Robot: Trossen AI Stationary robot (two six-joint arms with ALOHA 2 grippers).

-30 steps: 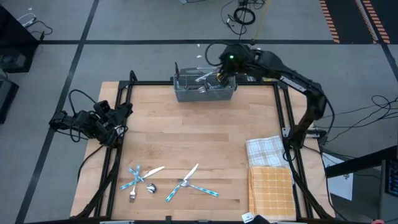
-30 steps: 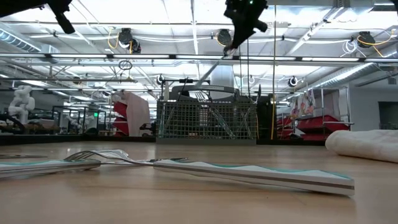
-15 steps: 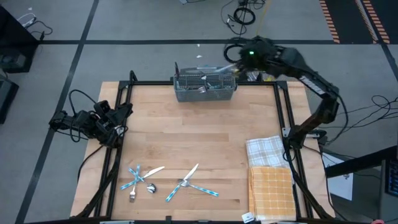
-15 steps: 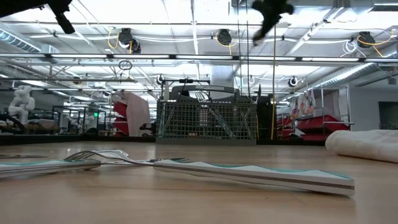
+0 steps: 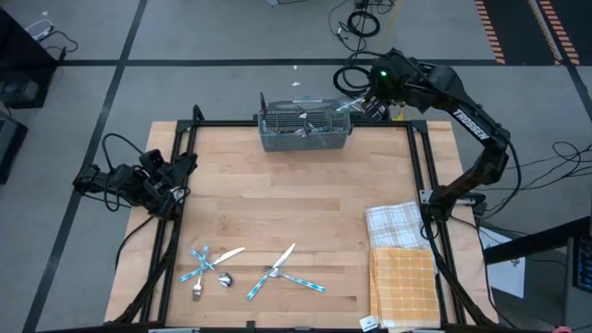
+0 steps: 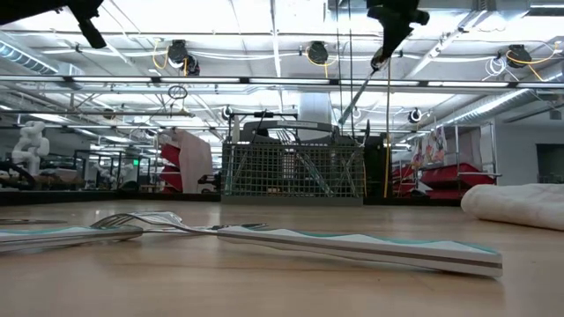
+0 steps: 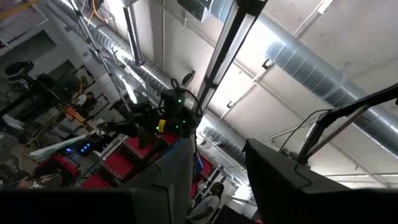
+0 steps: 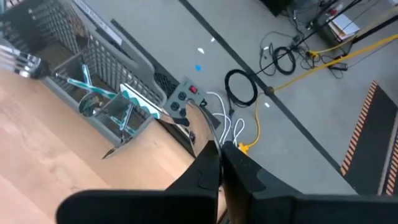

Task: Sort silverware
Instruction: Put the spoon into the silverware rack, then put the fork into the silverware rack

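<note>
The right gripper (image 5: 356,104) hangs just beside the far right corner of the wire-mesh caddy (image 5: 304,129), its fingers (image 8: 211,163) pinched together on a teal-handled knife (image 5: 344,104) that slopes down toward the caddy. To do this well, bring the knife back over a compartment and upright before release. More silverware (image 5: 259,270) lies on the counter (image 5: 296,203), well apart from the caddy. The left gripper (image 5: 181,166) waits at the counter's left edge, fingers (image 7: 171,180) apart and empty.
</note>
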